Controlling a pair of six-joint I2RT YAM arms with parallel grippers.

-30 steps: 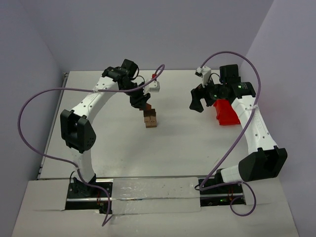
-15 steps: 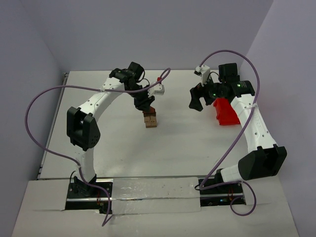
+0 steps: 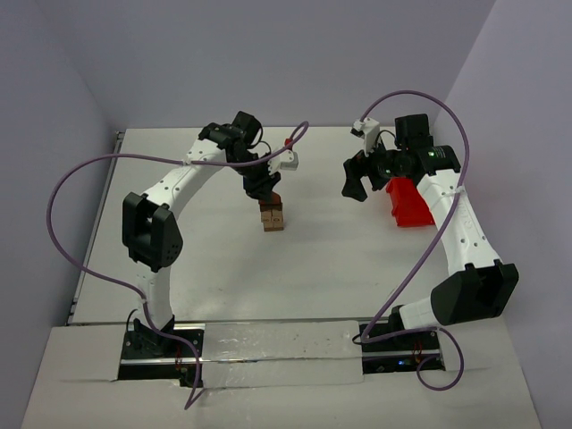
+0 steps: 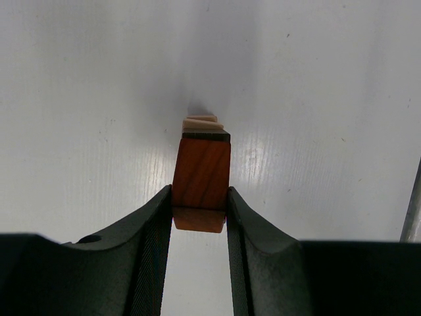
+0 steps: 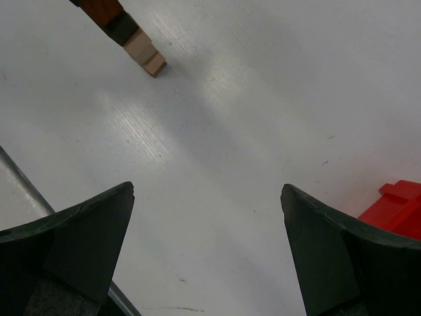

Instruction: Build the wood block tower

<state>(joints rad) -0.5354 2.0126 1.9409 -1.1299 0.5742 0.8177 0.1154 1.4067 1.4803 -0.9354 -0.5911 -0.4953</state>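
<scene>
Your left jaws pinch the reddish-brown wooden block (image 4: 201, 174) atop the tan-and-dark wooden stack (image 5: 146, 52); right jaws gape wide, empty.

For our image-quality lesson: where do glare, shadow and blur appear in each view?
Left wrist: streaky glare on the table beside the reddish-brown block, soft shadow beyond it. Right wrist: streaked glare mid-table, near fingers dark and slightly soft. Top external: even light, faint shadows only.

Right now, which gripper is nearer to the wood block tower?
Left. The left gripper is over the wood block tower, shut on the reddish-brown block at its top. The right gripper hangs open, apart from the tower, beside the red bin.
</scene>
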